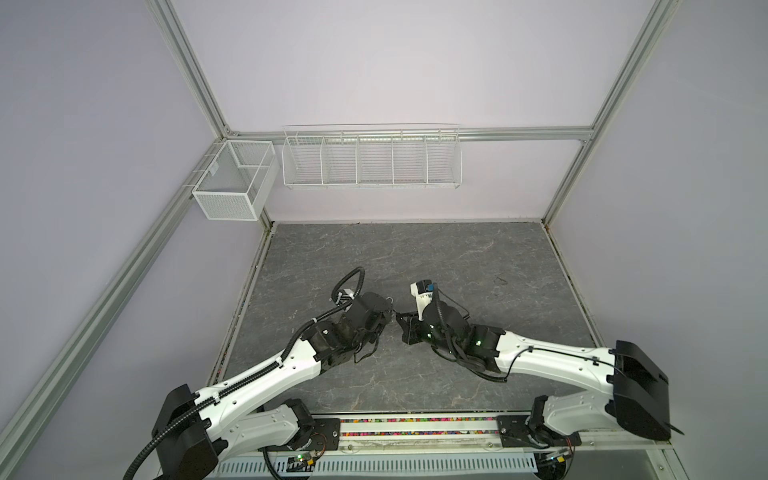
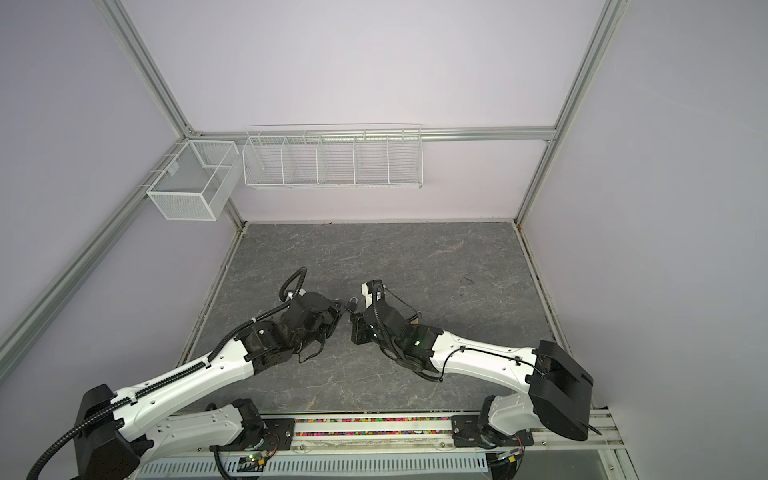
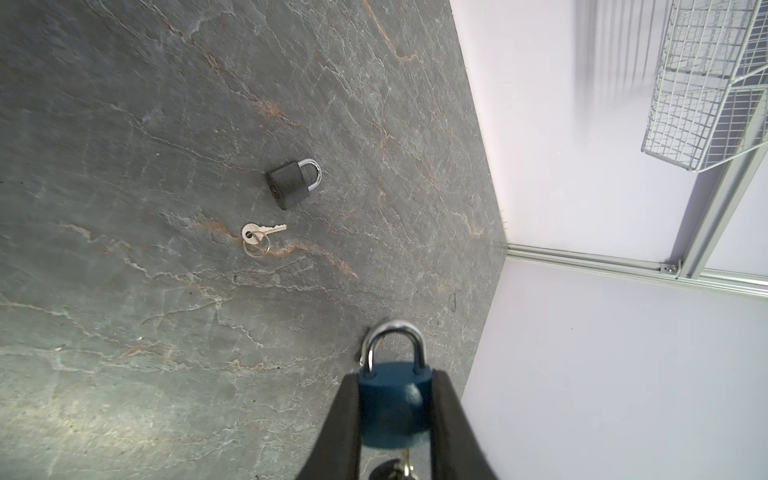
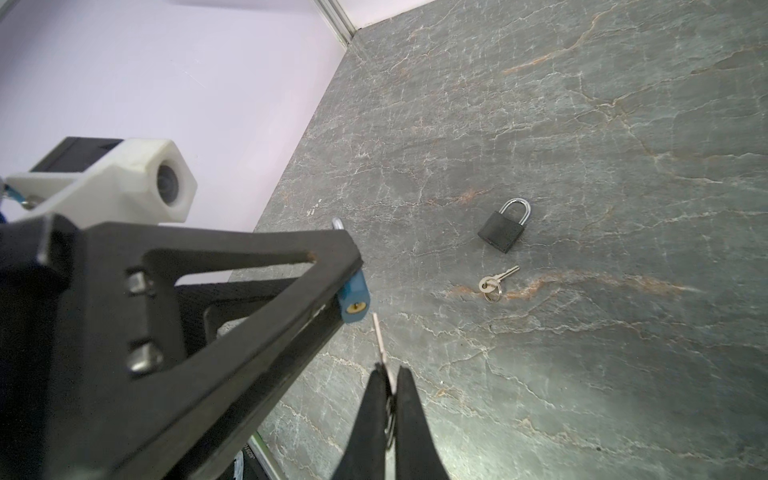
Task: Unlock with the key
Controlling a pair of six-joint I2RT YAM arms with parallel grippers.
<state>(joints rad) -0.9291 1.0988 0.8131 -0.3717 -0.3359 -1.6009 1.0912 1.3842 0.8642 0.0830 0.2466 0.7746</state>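
**Bimanual cell: grey veined stone-pattern tabletop (image 1: 457, 257), pale lilac walls, aluminium frame.**
At frame centre in both top views, the left gripper (image 3: 394, 376) clamps the blue padlock (image 3: 392, 409) by its body, shackle closed. The right gripper (image 4: 388, 374) is closed on a key (image 4: 379, 336), whose tip is just beside the keyway, not inserted. A black padlock (image 4: 500, 230) and a second key (image 4: 494, 282) lie flat on the tabletop, near each other. A white wire rack (image 1: 370, 160) hangs upper centre and a mesh basket (image 1: 232, 183) upper left.
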